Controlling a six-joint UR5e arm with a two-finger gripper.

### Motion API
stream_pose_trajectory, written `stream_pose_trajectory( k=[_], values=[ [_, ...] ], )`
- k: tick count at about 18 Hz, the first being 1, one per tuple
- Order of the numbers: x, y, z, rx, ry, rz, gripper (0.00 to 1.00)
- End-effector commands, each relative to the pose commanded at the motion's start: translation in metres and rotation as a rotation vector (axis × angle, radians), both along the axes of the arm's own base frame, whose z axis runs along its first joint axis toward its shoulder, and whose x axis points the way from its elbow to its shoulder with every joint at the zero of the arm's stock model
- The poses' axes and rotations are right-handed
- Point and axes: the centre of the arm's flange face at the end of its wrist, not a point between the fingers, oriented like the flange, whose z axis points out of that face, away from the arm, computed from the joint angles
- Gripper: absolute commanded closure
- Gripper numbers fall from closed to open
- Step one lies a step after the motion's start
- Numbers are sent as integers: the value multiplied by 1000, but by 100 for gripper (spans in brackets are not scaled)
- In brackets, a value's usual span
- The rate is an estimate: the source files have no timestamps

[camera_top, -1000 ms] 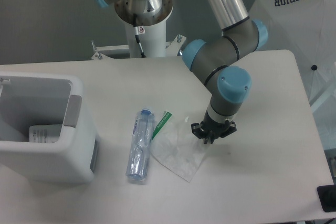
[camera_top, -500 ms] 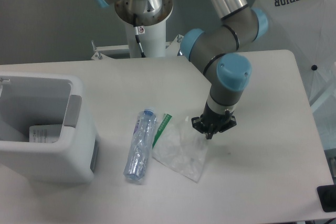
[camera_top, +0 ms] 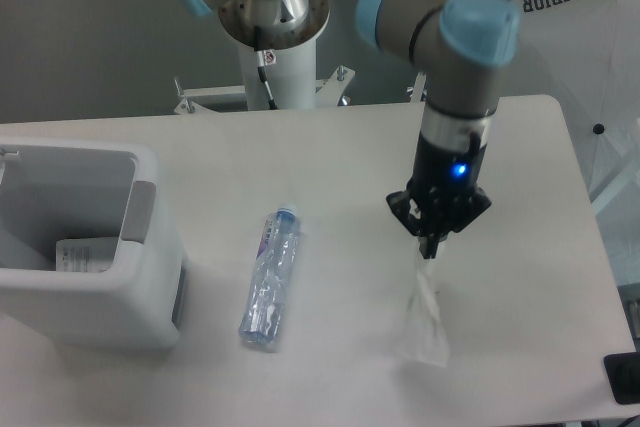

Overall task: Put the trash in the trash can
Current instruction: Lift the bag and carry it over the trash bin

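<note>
Gripper (camera_top: 431,248): clamped on plastic bag (camera_top: 424,317), hanging right.
Bottle (camera_top: 270,277): lying centre.
Trash can (camera_top: 150,287): left, 1 paper inside.

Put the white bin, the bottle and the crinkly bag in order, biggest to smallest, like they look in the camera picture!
1. White bin, biggest by far.
2 and 3. Bottle and bag look similar; the bag hangs from the gripper, nearer the camera, so I won't rank them.
</note>
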Motion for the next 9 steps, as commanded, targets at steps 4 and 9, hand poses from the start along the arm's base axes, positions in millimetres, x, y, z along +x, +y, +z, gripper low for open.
stream_pose_trajectory(
  k=[4,9],
  values=[
    [32,-2,58,133,7,-29,100],
    [85,-4,115,260,48,-143,100]
  ],
)
